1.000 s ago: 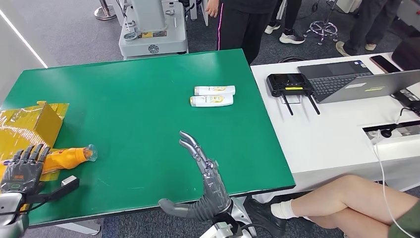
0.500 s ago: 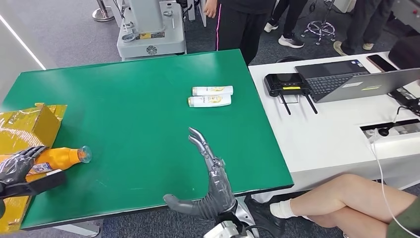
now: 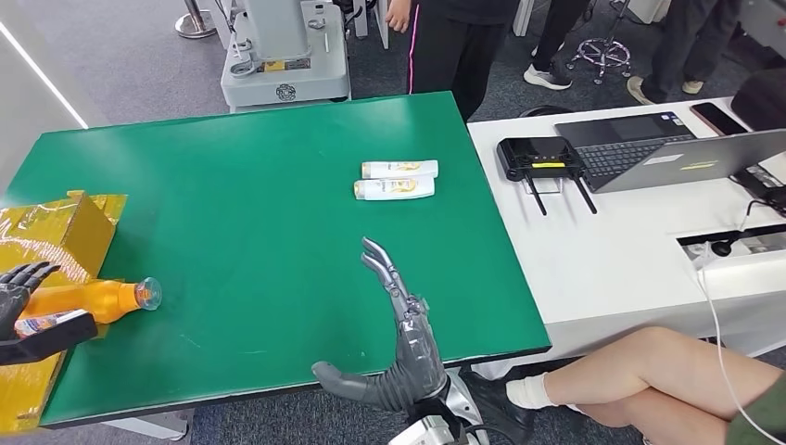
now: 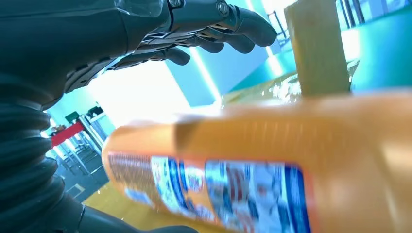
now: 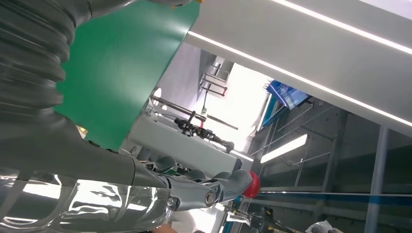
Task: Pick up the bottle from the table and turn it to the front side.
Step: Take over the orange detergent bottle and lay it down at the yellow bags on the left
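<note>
Orange bottle (image 3: 93, 299) — lying on the table (image 3: 259, 222), beside the open left robot hand (image 3: 20, 306); a firm grasp is advised before lifting. Right robot hand (image 3: 394, 343) — spread, empty.

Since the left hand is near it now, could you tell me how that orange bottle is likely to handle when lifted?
The orange bottle lies on its side and looks round, so it would probably roll if nudged. Its smooth, glossy plastic may slip in the left hand. It looks rigid, not floppy.
</note>
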Robot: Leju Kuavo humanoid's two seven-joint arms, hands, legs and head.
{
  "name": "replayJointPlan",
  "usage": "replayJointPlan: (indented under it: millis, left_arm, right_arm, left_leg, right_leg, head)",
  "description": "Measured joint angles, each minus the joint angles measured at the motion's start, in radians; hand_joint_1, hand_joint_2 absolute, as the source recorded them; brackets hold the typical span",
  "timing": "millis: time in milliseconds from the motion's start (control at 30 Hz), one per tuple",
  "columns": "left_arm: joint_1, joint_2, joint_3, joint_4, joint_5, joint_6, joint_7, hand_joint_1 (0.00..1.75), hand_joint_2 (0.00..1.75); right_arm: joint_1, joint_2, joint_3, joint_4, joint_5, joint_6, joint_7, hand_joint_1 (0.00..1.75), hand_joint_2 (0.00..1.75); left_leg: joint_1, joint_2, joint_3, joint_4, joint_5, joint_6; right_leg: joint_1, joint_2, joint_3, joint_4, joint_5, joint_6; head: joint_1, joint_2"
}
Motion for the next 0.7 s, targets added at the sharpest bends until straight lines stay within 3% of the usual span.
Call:
replayJointPlan:
  millis: [300, 567, 700]
  left_arm:
    - [-0.054, -0.011, -0.022, -0.023, 0.044, 0.065, -0.008, 0.00, 1.75]
    - [-0.089, -0.067, -0.033, -0.059, 0.131, 0.157, -0.023, 0.00, 1.75]
    - [-0.075, -0.121, -0.031, -0.117, 0.289, 0.304, -0.089, 0.00, 1.75]
  right_arm:
    - [0.000, 0.002, -0.003, -0.001, 0.000, 0.000, -0.004, 0.00, 1.75]
    - [-0.003, 0.006, -0.005, -0.002, 0.000, -0.002, -0.003, 0.00, 1.75]
    - [-0.003, 0.007, -0.005, -0.002, 0.000, -0.004, 0.000, 0.00, 1.75]
  left_leg:
    - [0.000, 0.000, 0.000, 0.000, 0.000, 0.000]
    - [0.000, 0.000, 0.000, 0.000, 0.000, 0.000]
    - [-0.001, -0.003, 0.000, 0.001, 0.000, 0.000]
  right_leg:
    - [0.000, 0.000, 0.000, 0.000, 0.000, 0.000]
    - [0.000, 0.000, 0.000, 0.000, 0.001, 0.000]
    - [-0.001, -0.003, 0.001, 0.000, 0.001, 0.000]
  head:
    - [0.000, 0.000]
    - [0.000, 0.000]
    - [0.000, 0.000]
